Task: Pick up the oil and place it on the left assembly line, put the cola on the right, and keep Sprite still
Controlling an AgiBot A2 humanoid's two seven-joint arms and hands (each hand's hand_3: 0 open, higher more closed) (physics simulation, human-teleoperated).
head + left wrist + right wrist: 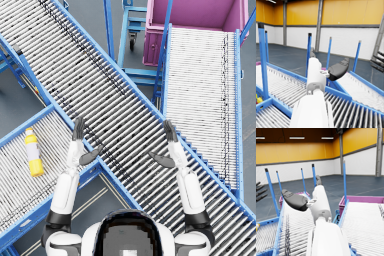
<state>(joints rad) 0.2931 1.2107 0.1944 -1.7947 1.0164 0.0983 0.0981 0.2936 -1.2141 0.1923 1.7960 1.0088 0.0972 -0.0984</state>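
**A:** Oil [33, 155] first. Where does it lie?

**B:** On the rollers of the left assembly line [15, 175], in the head view. It is a yellow bottle lying flat, with its yellow cap pointing to 12 o'clock and its base to 6 o'clock.

**A:** And relative to the left hand [81, 142]?

**B:** The bottle is at about 9 o'clock from that hand, near it but clearly apart and not touching. The hand hangs over the blue rail [55, 107] that divides the left assembly line from the diagonal conveyor [115, 95].

**A:** What is the hand doing?

**B:** It is released and grasps nothing. The fingers stretch toward 12 o'clock and the thumb sticks out toward 3 o'clock. The left wrist view agrees: the thumb stands off from the left hand [337, 69] with only air around it.

**A:** The right hand [167, 145]?

**B:** It mirrors the left and is released too. Its fingers point to 12 o'clock and its thumb to 9 o'clock, above the diagonal conveyor and well apart from the oil. In the right wrist view the right hand [296, 200] holds nothing.

**A:** Farther out?

**B:** The right conveyor [200, 90] lies at 1 o'clock from the right hand. A pink bin [200, 12] stands at its far end, at the 12 o'clock edge of the head view.
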